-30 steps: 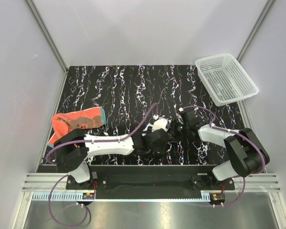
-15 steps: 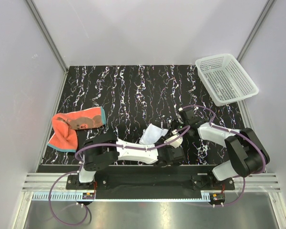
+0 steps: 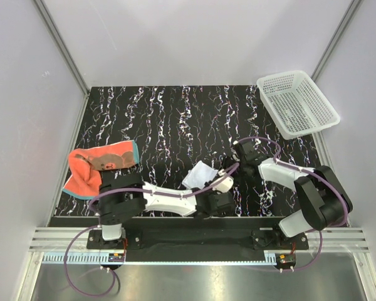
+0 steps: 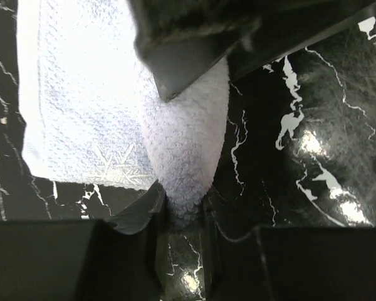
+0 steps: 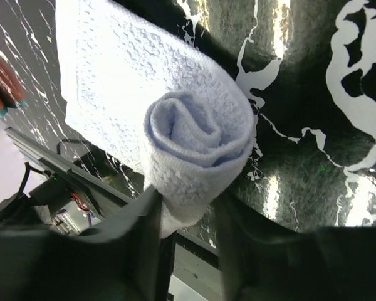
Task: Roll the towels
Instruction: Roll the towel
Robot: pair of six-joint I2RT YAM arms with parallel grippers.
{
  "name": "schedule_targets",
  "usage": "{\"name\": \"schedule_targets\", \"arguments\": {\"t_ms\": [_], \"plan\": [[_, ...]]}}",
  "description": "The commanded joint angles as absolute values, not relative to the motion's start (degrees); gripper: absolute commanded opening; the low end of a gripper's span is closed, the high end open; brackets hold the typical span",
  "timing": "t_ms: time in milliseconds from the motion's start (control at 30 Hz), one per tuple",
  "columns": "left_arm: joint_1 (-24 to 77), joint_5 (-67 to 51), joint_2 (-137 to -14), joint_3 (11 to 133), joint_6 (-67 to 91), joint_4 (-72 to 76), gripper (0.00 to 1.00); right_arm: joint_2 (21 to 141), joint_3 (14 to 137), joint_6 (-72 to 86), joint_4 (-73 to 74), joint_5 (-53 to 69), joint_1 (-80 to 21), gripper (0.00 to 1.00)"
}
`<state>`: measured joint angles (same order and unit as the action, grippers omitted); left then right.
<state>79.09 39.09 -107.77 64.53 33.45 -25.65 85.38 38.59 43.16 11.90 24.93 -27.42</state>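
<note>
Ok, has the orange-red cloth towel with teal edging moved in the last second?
No. The orange-red towel sits where it was, at the black marbled table's left edge, equally far from the white mesh basket.

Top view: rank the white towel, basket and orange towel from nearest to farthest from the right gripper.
1. White towel, just left of the right gripper.
2. Basket, far right corner.
3. Orange towel, near the table's left edge.
</note>
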Motion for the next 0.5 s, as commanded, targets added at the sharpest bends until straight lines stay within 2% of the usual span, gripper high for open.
{"name": "schedule_targets", "arguments": {"t_ms": [0,233,467], "plan": [[77.0,30.7,-103.6,59.1,32.3,-19.3,0.00,85.7,42.7,41.0,16.4,23.1,-27.8,0.49],[72.3,18.3,-99.8,55.6,31.1,-13.5,0.00,84.8,51.1,36.7,24.8,18.6,-26.7,0.65],[66.8,6.2,-96.9,52.0,32.5,-7.0,0.00,84.0,53.8,34.5,28.9,17.0,-20.1,0.67]]}}
